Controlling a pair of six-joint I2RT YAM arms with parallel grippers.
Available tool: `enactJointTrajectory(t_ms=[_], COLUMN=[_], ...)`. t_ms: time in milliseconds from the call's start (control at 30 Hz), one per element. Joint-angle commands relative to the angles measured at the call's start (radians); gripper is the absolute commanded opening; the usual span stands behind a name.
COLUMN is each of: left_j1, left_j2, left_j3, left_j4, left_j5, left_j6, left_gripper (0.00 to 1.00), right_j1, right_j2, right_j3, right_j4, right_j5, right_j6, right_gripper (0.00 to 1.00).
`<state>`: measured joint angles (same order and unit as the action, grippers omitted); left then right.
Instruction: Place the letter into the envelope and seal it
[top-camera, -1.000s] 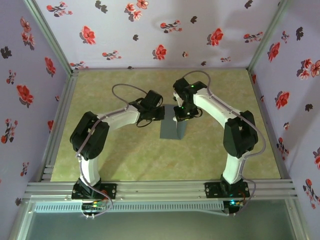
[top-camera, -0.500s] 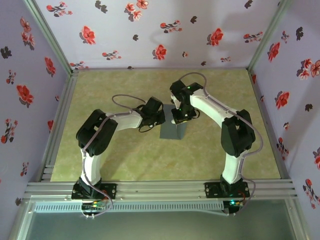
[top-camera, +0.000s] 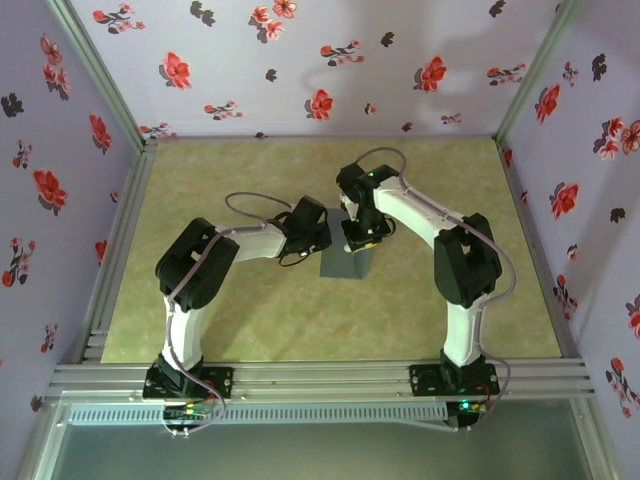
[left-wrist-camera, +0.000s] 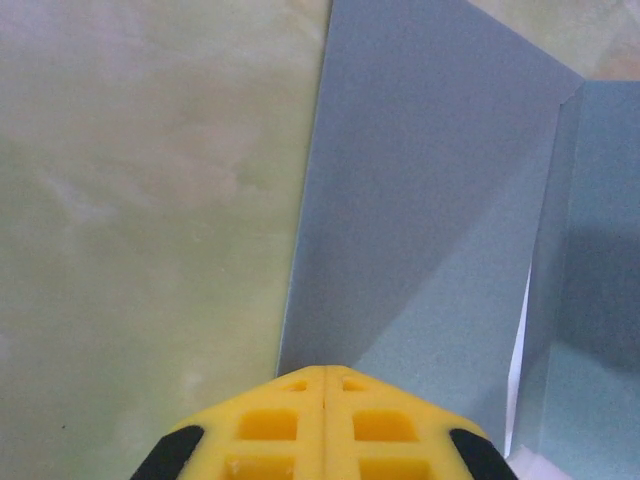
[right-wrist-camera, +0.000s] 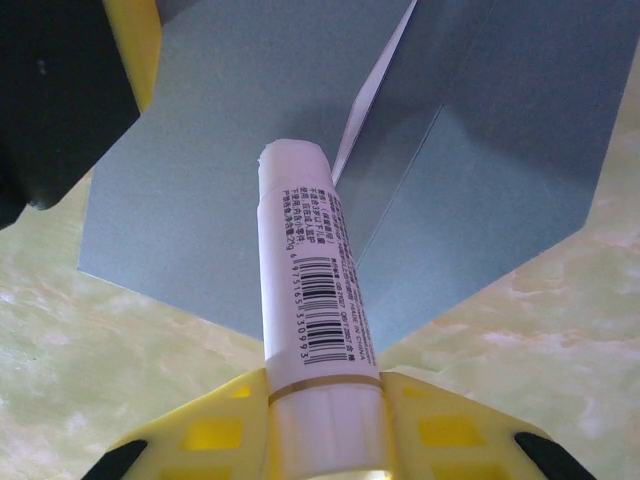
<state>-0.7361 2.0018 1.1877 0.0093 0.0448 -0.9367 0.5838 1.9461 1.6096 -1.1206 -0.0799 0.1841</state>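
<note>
The flat slate-grey paper envelope lies near the middle of the mottled green bench, its flap unfolded. The left gripper, fingers pressed together and holding nothing, hangs over the flap's edge. The right gripper clasps a white barcode-labelled glue stick, its tip over the flap.

The table has a mottled yellow-green top. A grey envelope lies at its centre. Its long side runs roughly from 12 to 6 o'clock.
</note>
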Motion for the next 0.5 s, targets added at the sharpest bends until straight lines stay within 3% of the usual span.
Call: enactJointTrajectory(t_ms=[0,467], left_j1=[-0.012,-0.031], left_j2=[0.029,0.041], left_j3=[-0.016,-0.003], left_j4=[-0.001,-0.009], left_j5=[0.005,0.016], left_j6=[0.003,0.030], left_gripper=[0.00,0.00], right_j1=[0.008,0.006], right_j2=[0.040,0.130], right_j3=[0.032,0.109], right_j4=[-0.051,-0.073], right_j5=[0.026,0.070], right_j6=[0.017,0.033], right_gripper=[0.11,0.08])
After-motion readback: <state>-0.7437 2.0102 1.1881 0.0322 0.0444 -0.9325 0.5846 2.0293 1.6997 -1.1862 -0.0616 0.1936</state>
